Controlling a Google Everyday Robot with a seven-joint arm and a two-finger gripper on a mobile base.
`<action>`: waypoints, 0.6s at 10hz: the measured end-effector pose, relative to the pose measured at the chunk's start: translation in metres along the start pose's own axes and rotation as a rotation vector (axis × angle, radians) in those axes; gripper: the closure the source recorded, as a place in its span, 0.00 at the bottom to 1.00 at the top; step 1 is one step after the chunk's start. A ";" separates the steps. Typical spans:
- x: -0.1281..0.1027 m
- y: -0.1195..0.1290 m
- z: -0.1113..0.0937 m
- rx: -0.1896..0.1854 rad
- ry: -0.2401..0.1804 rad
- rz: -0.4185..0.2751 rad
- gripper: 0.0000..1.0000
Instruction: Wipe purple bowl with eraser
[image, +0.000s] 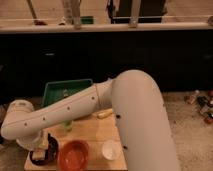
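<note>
1. The gripper (43, 145) hangs at the end of the long white arm (65, 111), which reaches down and across from the robot's bulky body on the right to the front-left corner of the tabletop (95, 131).
2. It sits low over the purple bowl (36, 157), a little above the rim. Whether its grip is closed or slack I cannot tell from here.
3. The purple bowl rests at the tabletop's front-left corner, partly covered by the gripper.
4. I cannot pick out the eraser from the pale parts at the gripper's tip.
5. The orange bowl (74, 155) stands just beside the purple bowl, along the front edge and towards the middle.
6. A small white cup (111, 149) stands further along the front edge, near the robot's body.
7. A green tray (54, 91) lies at the back-left of the tabletop, with the arm crossing in front of it.
8. A pale yellowish oblong piece (105, 113) lies towards the back edge, just beside the arm.
</note>
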 end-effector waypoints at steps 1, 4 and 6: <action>-0.004 -0.002 0.001 0.003 -0.004 -0.009 1.00; -0.015 -0.001 -0.002 0.001 -0.006 -0.024 1.00; -0.018 0.009 -0.004 -0.007 -0.003 -0.009 1.00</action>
